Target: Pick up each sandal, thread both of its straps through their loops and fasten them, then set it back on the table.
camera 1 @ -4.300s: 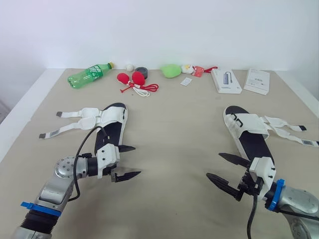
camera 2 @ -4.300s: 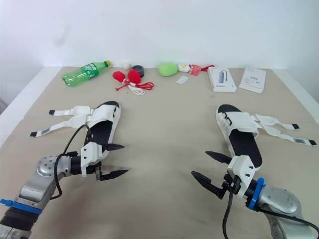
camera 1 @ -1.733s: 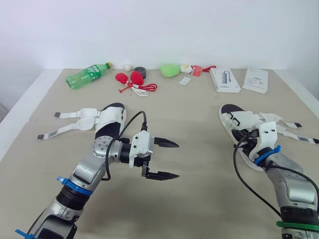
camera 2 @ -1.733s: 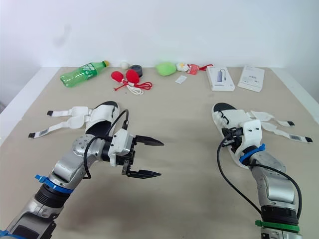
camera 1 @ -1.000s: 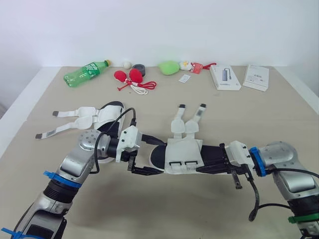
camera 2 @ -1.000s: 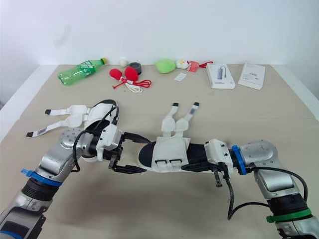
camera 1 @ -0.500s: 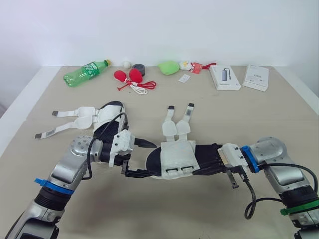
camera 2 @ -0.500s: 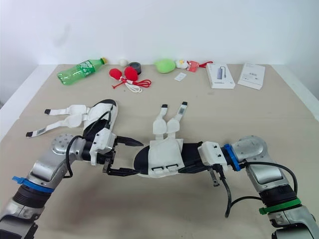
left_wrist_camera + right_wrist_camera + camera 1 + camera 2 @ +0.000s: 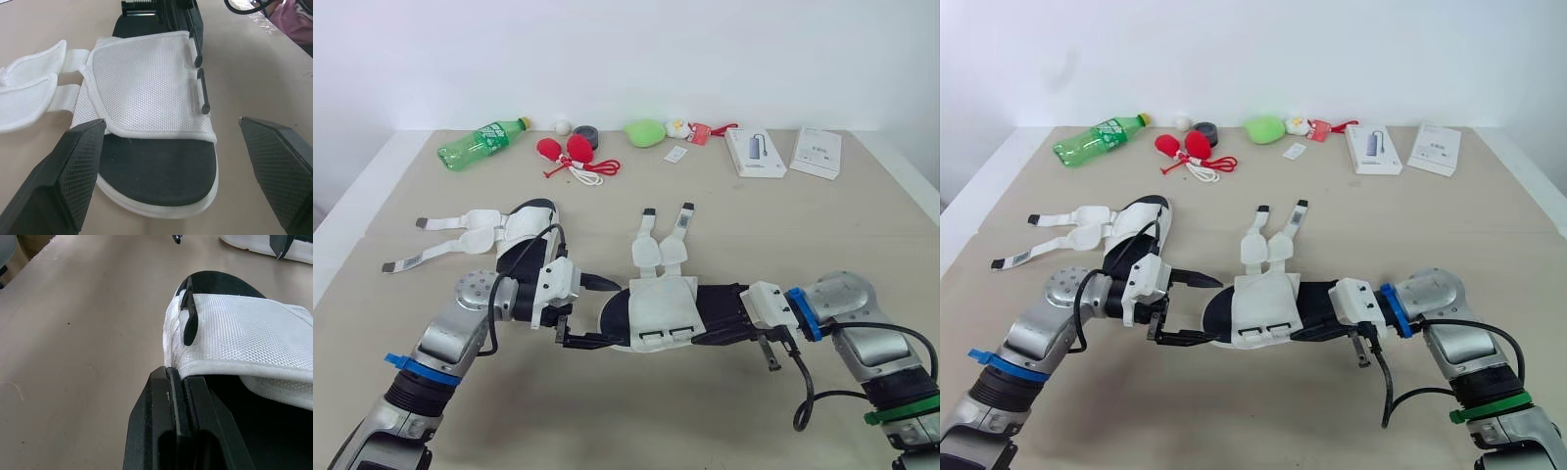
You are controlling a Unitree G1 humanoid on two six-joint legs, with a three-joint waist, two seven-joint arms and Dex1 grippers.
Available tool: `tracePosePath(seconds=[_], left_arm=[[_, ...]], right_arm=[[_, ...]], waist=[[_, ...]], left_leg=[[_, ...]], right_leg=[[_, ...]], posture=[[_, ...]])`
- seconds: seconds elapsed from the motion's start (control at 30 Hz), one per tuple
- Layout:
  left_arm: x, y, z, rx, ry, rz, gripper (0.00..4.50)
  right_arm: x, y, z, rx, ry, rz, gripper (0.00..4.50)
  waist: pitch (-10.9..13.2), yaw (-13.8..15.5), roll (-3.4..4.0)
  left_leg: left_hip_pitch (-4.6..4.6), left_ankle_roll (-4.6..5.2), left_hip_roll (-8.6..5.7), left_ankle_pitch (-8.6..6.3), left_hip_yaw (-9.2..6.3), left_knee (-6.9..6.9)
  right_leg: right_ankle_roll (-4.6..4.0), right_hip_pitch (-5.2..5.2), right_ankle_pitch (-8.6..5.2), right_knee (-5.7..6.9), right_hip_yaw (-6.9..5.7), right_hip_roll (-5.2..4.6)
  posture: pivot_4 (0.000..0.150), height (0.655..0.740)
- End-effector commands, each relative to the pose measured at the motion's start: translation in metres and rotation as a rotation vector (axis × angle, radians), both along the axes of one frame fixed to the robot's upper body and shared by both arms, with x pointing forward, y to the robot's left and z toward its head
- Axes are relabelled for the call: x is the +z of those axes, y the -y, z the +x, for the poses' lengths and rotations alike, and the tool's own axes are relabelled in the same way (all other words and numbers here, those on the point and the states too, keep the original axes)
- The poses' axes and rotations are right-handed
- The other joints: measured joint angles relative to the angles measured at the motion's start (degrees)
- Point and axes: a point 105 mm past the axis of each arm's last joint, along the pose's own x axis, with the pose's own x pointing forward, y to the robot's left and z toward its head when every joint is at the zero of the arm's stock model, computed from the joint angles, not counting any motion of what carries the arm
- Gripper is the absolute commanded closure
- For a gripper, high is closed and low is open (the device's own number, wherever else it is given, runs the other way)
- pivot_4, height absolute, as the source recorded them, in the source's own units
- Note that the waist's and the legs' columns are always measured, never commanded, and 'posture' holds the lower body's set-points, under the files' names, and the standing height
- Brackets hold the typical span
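Note:
My right gripper (image 9: 740, 320) is shut on the heel end of a black-soled sandal (image 9: 662, 309) with a white mesh upper, held low over the table's middle. Its two straps (image 9: 664, 243) lie unfastened, pointing toward the far edge. The left gripper (image 9: 599, 312) is open, its fingers (image 9: 73, 166) standing on either side of the sandal's toe (image 9: 156, 181) without touching it. In the right wrist view the shut fingers (image 9: 178, 431) clamp the sole beside the black loops (image 9: 188, 320). The second sandal (image 9: 527, 235) lies at the left, with loose straps (image 9: 445, 242) spread toward the left edge.
Along the far edge lie a green bottle (image 9: 485, 144), red balls with a cord (image 9: 570, 153), a grey tape roll (image 9: 587, 135), a green soft item (image 9: 646, 132), a small card (image 9: 677, 154) and two white boxes (image 9: 755, 154) (image 9: 818, 152).
My right gripper carried the sandal a little to the left a moment ago, its toe already between the left fingers. Over the last half second almost nothing moved.

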Motion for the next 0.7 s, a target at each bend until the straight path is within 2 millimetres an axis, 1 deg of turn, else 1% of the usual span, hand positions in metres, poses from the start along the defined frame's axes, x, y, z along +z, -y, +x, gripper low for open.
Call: tracePosePath(seconds=[0.03,0.1,0.17,0.2,0.23,0.27,0.37,0.4,0.53,0.57,0.6,0.63,0.67,0.7], left_arm=[[0.008,0.002,0.002,-0.009,0.039,-0.014,0.00],[0.007,0.002,0.003,-0.009,0.039,-0.012,0.00],[0.007,0.002,0.003,-0.011,0.041,-0.010,0.00],[0.007,0.002,0.003,-0.014,0.044,-0.006,0.00],[0.006,0.001,0.002,-0.018,0.044,-0.001,0.00],[0.006,0.000,0.002,-0.021,0.045,0.004,0.00],[0.004,-0.003,0.004,-0.021,0.053,0.019,0.00],[0.004,-0.003,0.005,-0.020,0.055,0.021,0.00],[0.005,-0.003,0.008,-0.016,0.062,0.020,0.00],[0.004,-0.003,0.009,-0.015,0.064,0.021,0.00],[0.002,-0.002,0.010,-0.016,0.066,0.024,0.00],[0.001,-0.001,0.011,-0.015,0.066,0.026,0.42],[0.000,-0.001,0.012,-0.014,0.066,0.027,0.57],[-0.002,0.000,0.011,-0.026,0.054,0.032,1.05]], right_arm=[[0.011,-0.003,0.001,-0.010,0.035,0.031,4.47],[0.010,-0.001,0.002,-0.031,0.006,0.036,4.47],[0.010,-0.001,0.001,-0.028,0.018,0.034,3.79],[0.009,0.002,-0.003,-0.012,0.007,0.021,3.55],[0.009,0.003,-0.006,-0.004,0.005,0.016,3.16],[0.010,0.004,-0.009,-0.004,-0.009,0.018,2.63],[0.012,0.008,-0.014,-0.015,-0.045,0.010,1.53],[0.012,0.010,-0.015,-0.020,-0.053,0.003,0.92],[0.018,0.024,-0.020,-0.074,-0.102,-0.009,0.92],[0.023,0.029,-0.018,-0.113,-0.125,0.011,0.92],[0.033,0.034,-0.012,-0.189,-0.161,0.055,0.92],[0.042,0.039,-0.005,-0.252,-0.190,0.100,0.86],[0.048,0.041,-0.002,-0.291,-0.210,0.129,0.86],[0.053,0.042,0.002,-0.323,-0.229,0.149,0.86]], waist=[[0.00,0.00,0.00],[0.00,0.00,0.00],[0.00,0.00,0.00],[0.00,0.00,0.00],[0.00,0.07,0.00],[0.00,0.08,0.00],[0.00,0.09,0.00],[0.00,0.09,0.00],[0.00,0.12,-0.01],[0.00,0.13,-0.01],[0.00,0.11,-0.01],[0.00,0.07,-0.01],[0.00,0.06,-0.01],[0.00,0.02,-0.01]], left_leg=[[0.00,0.00,0.00,0.00,0.00,0.00],[0.00,0.00,0.01,0.00,-0.01,0.00],[0.01,-0.04,0.02,0.02,-0.01,0.00],[0.01,-0.06,0.02,0.03,-0.01,0.00],[0.00,-0.06,0.02,0.04,-0.01,0.00],[0.00,-0.06,0.01,0.04,-0.03,0.00],[-0.01,-0.06,0.00,0.04,-0.02,0.00],[-0.01,-0.06,0.00,0.04,-0.02,0.00],[-0.01,-0.12,0.00,0.07,-0.03,0.02],[-0.01,-0.12,0.00,0.07,-0.04,0.02],[-0.01,-0.13,0.00,0.07,-0.03,0.02],[-0.01,-0.14,0.00,0.08,-0.03,0.02],[0.00,-0.17,0.01,0.10,-0.01,0.02],[0.00,-0.21,0.02,0.12,-0.01,0.02]], right_leg=[[0.00,0.00,0.00,0.00,0.00,0.00],[0.01,0.00,0.00,0.00,0.00,0.01],[0.01,0.00,0.00,0.00,-0.01,0.02],[0.02,0.00,0.00,0.00,-0.01,0.02],[0.02,0.00,0.00,0.00,-0.01,0.02],[0.02,0.00,0.00,0.00,-0.03,0.02],[0.02,0.00,0.00,0.00,-0.02,0.01],[0.02,0.00,0.00,0.00,-0.02,0.01],[0.06,0.01,0.01,0.00,-0.04,0.01],[0.07,0.01,0.01,0.00,-0.04,0.01],[0.08,0.01,0.01,0.00,-0.04,0.01],[0.09,0.01,0.02,0.00,-0.03,0.00],[0.11,0.01,0.04,0.00,-0.01,0.01],[0.13,0.01,0.06,0.00,-0.01,0.02]], posture=[[0.150,0.7400],[0.150,0.7400],[0.150,0.7400],[0.150,0.7400],[0.150,0.7400],[0.150,0.7400],[0.150,0.7400],[0.150,0.7400],[0.150,0.7400],[0.150,0.7400],[0.150,0.7400],[0.150,0.7400],[0.150,0.7400],[0.150,0.7400]])
